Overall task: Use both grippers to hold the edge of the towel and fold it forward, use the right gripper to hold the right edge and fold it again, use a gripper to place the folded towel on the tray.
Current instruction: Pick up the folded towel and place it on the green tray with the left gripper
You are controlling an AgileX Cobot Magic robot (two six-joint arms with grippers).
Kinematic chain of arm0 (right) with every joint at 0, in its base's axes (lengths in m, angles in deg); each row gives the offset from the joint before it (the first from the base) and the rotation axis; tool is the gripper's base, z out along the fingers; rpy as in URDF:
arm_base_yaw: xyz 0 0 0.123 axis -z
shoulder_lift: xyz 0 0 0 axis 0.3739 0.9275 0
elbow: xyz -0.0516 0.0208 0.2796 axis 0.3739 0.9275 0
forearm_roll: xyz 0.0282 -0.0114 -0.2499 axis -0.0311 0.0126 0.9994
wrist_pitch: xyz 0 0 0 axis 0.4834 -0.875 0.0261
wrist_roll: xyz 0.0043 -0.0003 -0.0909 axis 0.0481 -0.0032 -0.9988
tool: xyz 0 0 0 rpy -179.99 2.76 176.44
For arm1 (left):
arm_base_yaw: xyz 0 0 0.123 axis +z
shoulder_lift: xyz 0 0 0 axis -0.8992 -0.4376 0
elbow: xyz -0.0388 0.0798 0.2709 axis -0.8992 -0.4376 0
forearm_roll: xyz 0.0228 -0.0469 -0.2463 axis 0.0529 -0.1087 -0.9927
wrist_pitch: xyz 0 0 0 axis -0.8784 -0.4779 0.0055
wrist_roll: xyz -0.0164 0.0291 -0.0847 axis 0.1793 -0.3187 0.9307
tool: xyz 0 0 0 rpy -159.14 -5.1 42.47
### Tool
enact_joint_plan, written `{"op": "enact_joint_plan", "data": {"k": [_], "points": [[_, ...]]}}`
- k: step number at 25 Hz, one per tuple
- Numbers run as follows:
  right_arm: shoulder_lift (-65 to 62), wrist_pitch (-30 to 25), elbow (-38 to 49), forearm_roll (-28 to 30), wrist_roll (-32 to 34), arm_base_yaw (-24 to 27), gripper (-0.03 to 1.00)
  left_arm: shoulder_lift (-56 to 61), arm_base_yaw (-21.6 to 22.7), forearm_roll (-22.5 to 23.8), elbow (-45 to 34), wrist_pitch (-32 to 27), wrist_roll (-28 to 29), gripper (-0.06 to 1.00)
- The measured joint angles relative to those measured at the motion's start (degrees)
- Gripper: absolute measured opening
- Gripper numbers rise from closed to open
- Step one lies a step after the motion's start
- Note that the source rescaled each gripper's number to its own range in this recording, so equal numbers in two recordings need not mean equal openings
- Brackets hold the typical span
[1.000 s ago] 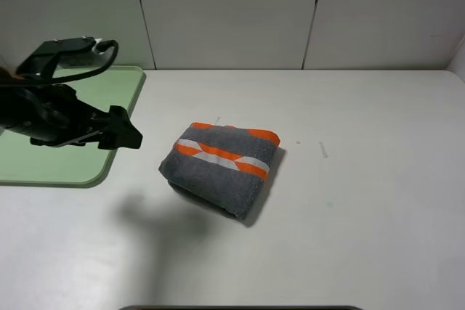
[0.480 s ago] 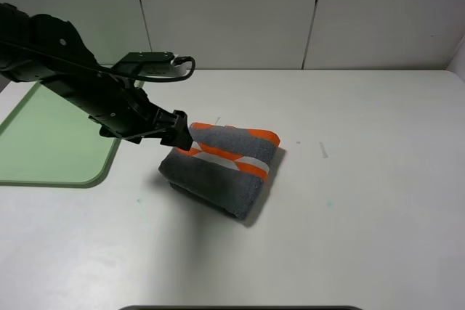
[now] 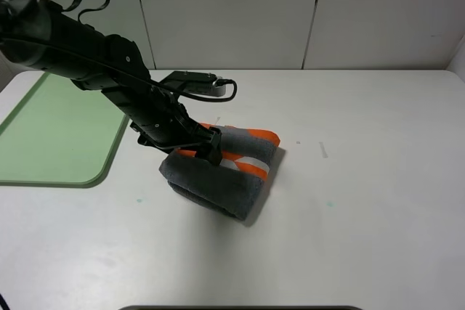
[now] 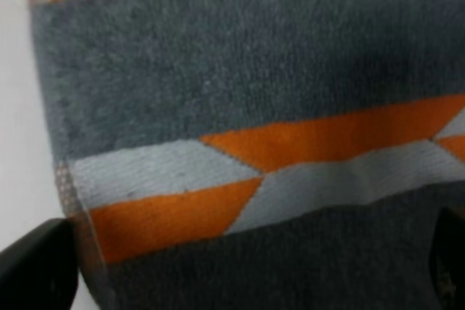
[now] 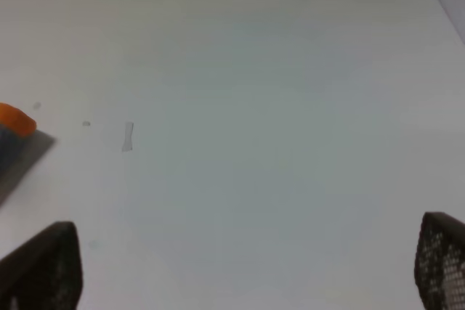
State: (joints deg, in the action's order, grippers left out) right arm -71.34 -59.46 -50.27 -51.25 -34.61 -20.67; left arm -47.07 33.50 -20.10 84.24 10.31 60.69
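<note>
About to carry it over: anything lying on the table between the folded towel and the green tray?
Nothing lies on it. In the exterior high view only bare white table separates the towel from the tray; the left arm just reaches across above it.

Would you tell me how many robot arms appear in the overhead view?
1: the left arm reaches from the upper left, its left gripper over the towel. The right arm is out of that frame.
</note>
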Motion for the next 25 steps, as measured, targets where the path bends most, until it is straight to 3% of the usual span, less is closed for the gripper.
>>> {"op": "enact_joint_plan", "data": {"k": [15, 21, 25], "points": [[0.0, 0.0, 0.0, 0.0, 0.0, 0.0, 1.0, -6.5, -1.3, 0.4, 2.8, 0.6, 0.0, 0.91], [0.0, 0.1, 0.0, 0.0, 0.0, 0.0, 1.0, -7.0, -1.8, 0.2, 3.1, 1.4, -0.2, 0.69], [0.0, 0.1, 0.0, 0.0, 0.0, 0.0, 1.0, -7.4, -1.9, -0.9, 3.1, 1.1, 0.0, 0.44]]}}
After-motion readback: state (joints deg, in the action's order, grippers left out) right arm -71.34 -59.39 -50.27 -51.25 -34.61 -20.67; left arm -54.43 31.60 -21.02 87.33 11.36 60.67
